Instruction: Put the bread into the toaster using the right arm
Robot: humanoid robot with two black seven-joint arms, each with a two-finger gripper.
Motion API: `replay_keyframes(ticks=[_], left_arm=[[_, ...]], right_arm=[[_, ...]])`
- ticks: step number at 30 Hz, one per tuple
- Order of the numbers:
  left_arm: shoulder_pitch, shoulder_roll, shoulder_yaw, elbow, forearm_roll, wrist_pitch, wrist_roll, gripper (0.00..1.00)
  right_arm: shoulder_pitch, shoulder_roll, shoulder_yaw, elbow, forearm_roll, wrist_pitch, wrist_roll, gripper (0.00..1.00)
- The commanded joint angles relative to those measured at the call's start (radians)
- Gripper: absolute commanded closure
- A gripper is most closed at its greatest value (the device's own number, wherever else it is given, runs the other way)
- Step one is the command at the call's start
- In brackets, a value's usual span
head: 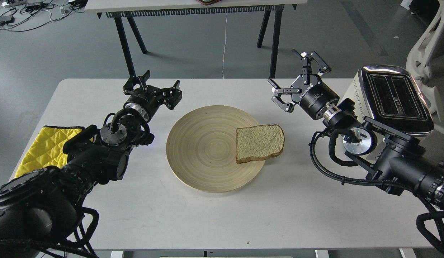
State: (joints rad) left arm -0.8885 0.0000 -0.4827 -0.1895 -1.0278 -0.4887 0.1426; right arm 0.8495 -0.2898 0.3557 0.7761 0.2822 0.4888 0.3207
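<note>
Square slice of pale tan bread (259, 143) lay on round wooden plate (197, 150) mid-worktop | judged light, soft, crushable; grip crust edge gently | my right gripper (297, 80) jaws wide, empty, near far edge.

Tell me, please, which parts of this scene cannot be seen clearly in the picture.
- Toaster, head view: its front buttons and lower body are hidden behind the right arm; inside the dark slots nothing can be made out.
- Bread: its underside rests on the wooden plate, unseen.
- Yellow cloth: partly covered by the left arm.
- Far table: its top is cut off by the upper edge.
</note>
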Motion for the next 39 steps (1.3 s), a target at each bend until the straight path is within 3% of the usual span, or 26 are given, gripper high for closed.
replay_keyframes(ticks=[1, 17, 28, 30, 34, 39], left_arm=[[-0.001, 0.0, 0.001, -0.001, -0.001, 0.0, 0.0, 0.0], [-0.001, 0.0, 0.001, 0.001, -0.001, 0.0, 0.0, 0.0], [-0.001, 0.0, 0.001, 0.001, 0.0, 0.0, 0.0, 0.0], [-0.001, 0.0, 0.001, 0.001, 0.0, 0.0, 0.0, 0.0], [-0.001, 0.0, 0.001, 0.001, 0.0, 0.0, 0.0, 0.0], [-0.001, 0.0, 0.001, 0.001, 0.0, 0.0, 0.0, 0.0]], right_arm=[[0.0, 0.0, 0.0, 0.0, 0.0, 0.0, 0.0, 0.02], [0.045, -0.011, -0.006, 0.005, -0.064, 0.0, -0.005, 0.02], [0.149, -0.054, -0.015, 0.09, -0.391, -0.294, -0.009, 0.02], [0.158, -0.069, -0.024, 0.135, -0.472, -0.372, -0.038, 0.02], [0.158, -0.075, -0.03, 0.186, -0.648, -0.489, -0.147, 0.02], [0.158, -0.127, -0.125, 0.229, -0.756, -0.582, -0.172, 0.02]])
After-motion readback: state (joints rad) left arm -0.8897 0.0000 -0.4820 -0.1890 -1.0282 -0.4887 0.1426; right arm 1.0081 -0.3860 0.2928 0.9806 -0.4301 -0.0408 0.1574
